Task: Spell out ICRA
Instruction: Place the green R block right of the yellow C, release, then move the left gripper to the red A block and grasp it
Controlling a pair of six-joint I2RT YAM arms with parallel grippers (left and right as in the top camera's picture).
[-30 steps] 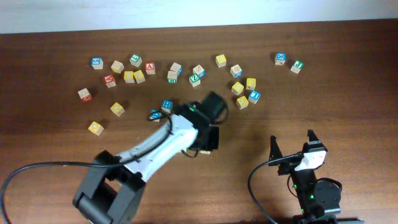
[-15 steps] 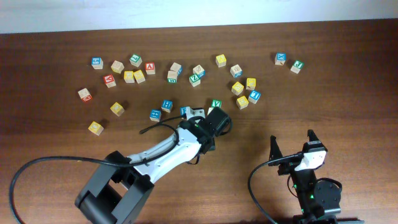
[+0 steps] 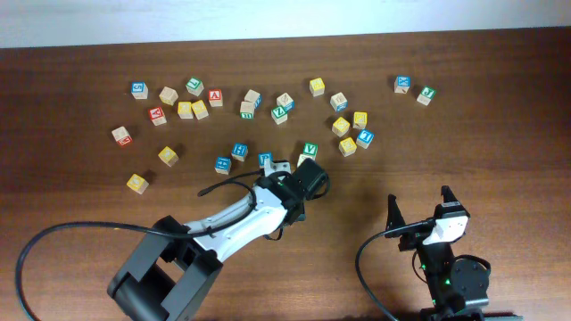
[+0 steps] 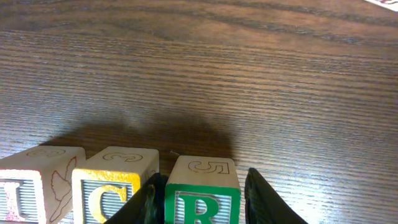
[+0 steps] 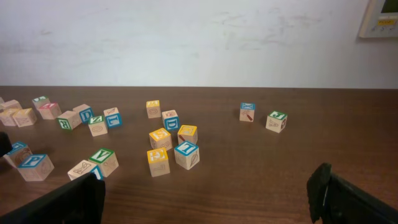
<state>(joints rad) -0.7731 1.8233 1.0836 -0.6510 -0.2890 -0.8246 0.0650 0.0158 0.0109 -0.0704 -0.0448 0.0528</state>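
In the left wrist view the red I cube (image 4: 31,186), the yellowish C cube (image 4: 112,186) and the green R cube (image 4: 202,196) stand in a row on the wood. My left gripper (image 4: 202,186) straddles the R. One finger (image 4: 149,199) sits between C and R, and the other finger (image 4: 264,199) stands a thin gap off the R. In the overhead view the left wrist (image 3: 303,178) hides this row. The red A cube (image 3: 215,96) lies among the far blocks. My right gripper (image 3: 419,207) is open and empty near the front, also shown in the right wrist view (image 5: 205,199).
Several loose letter blocks are scattered across the far half of the table. A green V block (image 3: 310,149) and a blue block (image 3: 266,159) lie just beyond the left wrist. Two blocks (image 3: 403,84) lie at the far right. The left arm's cable (image 3: 53,241) loops at the front left.
My left arm has moved down and slightly to the left, uncovering the green V and blue blocks; it has barely moved in the last half second. The right arm has not moved.
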